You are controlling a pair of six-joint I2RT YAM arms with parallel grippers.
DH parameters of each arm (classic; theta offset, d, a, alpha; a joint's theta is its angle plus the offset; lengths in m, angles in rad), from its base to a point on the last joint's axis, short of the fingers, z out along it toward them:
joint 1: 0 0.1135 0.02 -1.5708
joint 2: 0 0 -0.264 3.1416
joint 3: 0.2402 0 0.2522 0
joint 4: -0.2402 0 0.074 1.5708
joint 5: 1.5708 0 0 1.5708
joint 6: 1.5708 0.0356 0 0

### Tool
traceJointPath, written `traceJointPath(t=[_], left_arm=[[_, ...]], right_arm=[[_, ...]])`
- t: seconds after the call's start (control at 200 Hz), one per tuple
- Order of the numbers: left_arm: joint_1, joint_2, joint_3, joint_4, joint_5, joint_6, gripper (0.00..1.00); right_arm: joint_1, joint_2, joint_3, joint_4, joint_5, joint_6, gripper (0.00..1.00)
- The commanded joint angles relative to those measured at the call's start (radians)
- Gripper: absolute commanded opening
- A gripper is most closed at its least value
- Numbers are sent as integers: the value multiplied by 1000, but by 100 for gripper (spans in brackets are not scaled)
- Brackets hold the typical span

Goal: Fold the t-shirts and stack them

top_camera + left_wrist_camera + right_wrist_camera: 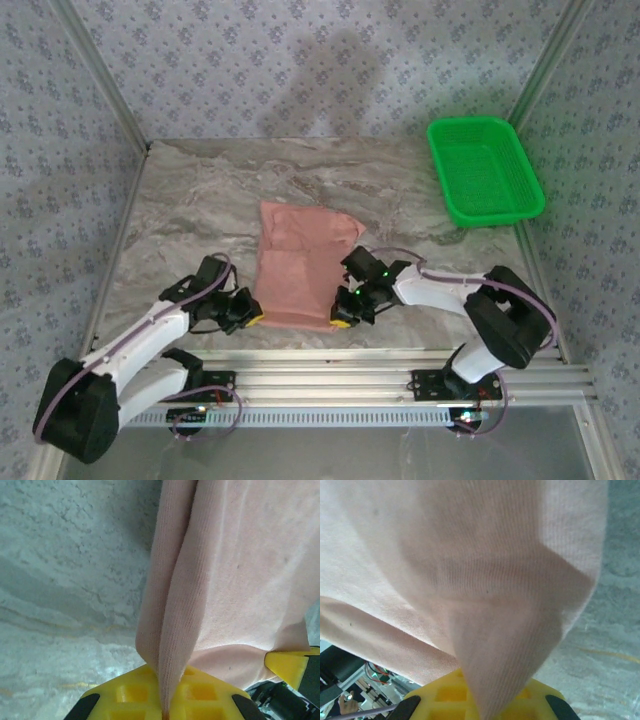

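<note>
From above, the pink shirt (pixel 300 265) lies flat in the middle of the bench (pixel 200 200). It looks partly folded, with one layer on top of another. The left pincer (pixel 252 318) is at its near left corner. The right pincer (pixel 343 318) is at its near right corner. A green basket (pixel 485 170) sits well apart, at the far right.

From the left wrist, the left pincer (pixel 165 700) is shut tight on a pinch of the shirt (pixel 235 570). The cloth runs up from between the yellow fingers in a long fold. The grey bench (pixel 65 580) shows on the left side.

From the right wrist, the right pincer (pixel 485 700) is also shut on the shirt (pixel 470 570). A pointed bit of cloth goes down between its yellow fingers. A bit of bench (pixel 615 630) shows at the right.

The shirt looks soft, thin and light. It will not break, but it is floppy. It will droop and bunch up anywhere nothing holds it. I think the two near corners are good places to hold, because then the near edge can stay straight. Both arms should move together, so the cloth does not twist or pull crooked. A thin pinch of cloth could slip out, so slow moves seem best.
</note>
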Motion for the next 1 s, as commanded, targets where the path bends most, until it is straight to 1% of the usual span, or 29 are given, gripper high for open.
traceJointPath(t=[0.0, 0.1, 0.215, 0.315, 0.465, 0.6, 0.615, 0.655, 0.869, 0.994], left_arm=[[2, -26, 93, -124, -47, -5, 0], [6, 7, 172, -137, -34, 14, 0], [21, 44, 247, -134, -16, 18, 0], [55, 70, 299, -132, 14, 28, 0], [121, 140, 377, -111, 66, 64, 0], [161, 234, 480, -104, 89, 108, 0], [163, 246, 489, -100, 93, 110, 0], [170, 278, 513, -87, 103, 117, 0], [214, 433, 658, -47, 130, 149, 0], [232, 524, 742, -53, 135, 176, 0]], right_arm=[[3, -58, 79, -132, 55, 5, 2], [2, -82, 143, -214, 70, -21, 2], [-23, -92, 212, -274, 73, -49, 2], [-50, -88, 276, -320, 69, -77, 2], [-119, -62, 370, -372, 48, -128, 4], [-182, -15, 440, -405, 23, -180, 4], [-188, -7, 476, -407, 20, -185, 4], [-207, 12, 505, -415, 10, -200, 4], [-291, 139, 643, -466, -26, -291, 4], [-340, 209, 715, -486, -48, -329, 5]])
